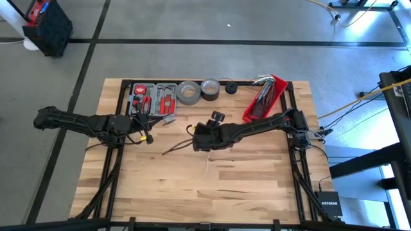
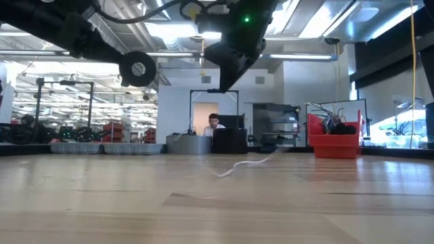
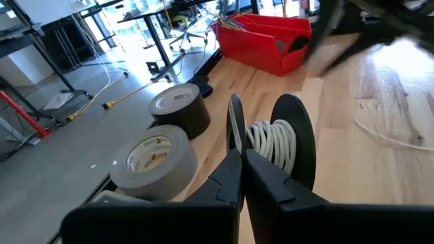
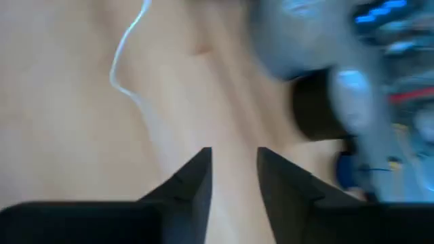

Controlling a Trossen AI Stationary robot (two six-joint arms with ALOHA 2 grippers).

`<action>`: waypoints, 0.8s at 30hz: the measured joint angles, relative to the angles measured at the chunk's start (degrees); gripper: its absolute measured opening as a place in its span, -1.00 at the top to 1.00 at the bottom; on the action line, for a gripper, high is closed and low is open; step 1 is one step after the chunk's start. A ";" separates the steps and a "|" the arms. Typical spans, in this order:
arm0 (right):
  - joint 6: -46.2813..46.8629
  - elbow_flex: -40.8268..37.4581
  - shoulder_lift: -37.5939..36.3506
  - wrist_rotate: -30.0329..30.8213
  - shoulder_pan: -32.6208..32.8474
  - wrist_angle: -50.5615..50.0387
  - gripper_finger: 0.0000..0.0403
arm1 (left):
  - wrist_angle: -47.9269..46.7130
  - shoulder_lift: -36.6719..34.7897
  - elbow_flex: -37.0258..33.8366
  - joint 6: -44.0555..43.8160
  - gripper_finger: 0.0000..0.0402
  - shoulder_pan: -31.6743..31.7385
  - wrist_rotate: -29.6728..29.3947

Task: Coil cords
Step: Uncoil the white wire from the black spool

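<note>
A pale wooden surface (image 1: 244, 186) carries the job. The left hand (image 3: 239, 152), at nine o'clock, is clamped on a black spool (image 3: 293, 139) already wound with white cord (image 3: 270, 144), apparently to steady it. The right hand (image 4: 234, 176), fingers apart and empty, hovers centrally above the loose tail (image 4: 122, 61), likely ready to feed it.

I have the 2 arms reaching toward the table's middle from opposite sides. My left arm comes in level from the left edge, its wrist over the left part of the table; the left gripper (image 3: 239, 159) has its fingers (image 3: 229, 177) pressed together on the thin flange of a spool. My right arm runs from the right edge, elbow bent, wrist near the centre. The right gripper (image 4: 234, 173) hangs above the tabletop, fingers (image 4: 193, 179) slightly parted with nothing between them.
</note>
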 joint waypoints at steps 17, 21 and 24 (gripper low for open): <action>-20.51 0.02 3.05 -15.86 -2.22 31.84 0.23 | 0.16 0.00 0.00 5.46 0.98 -0.02 18.08; -20.77 0.00 5.88 -21.25 -3.66 35.57 0.23 | 0.11 0.00 0.00 6.08 0.98 -0.07 18.30; -20.97 -0.07 7.82 -23.03 -4.32 37.81 0.23 | 0.10 0.00 0.00 6.06 0.98 -0.07 18.32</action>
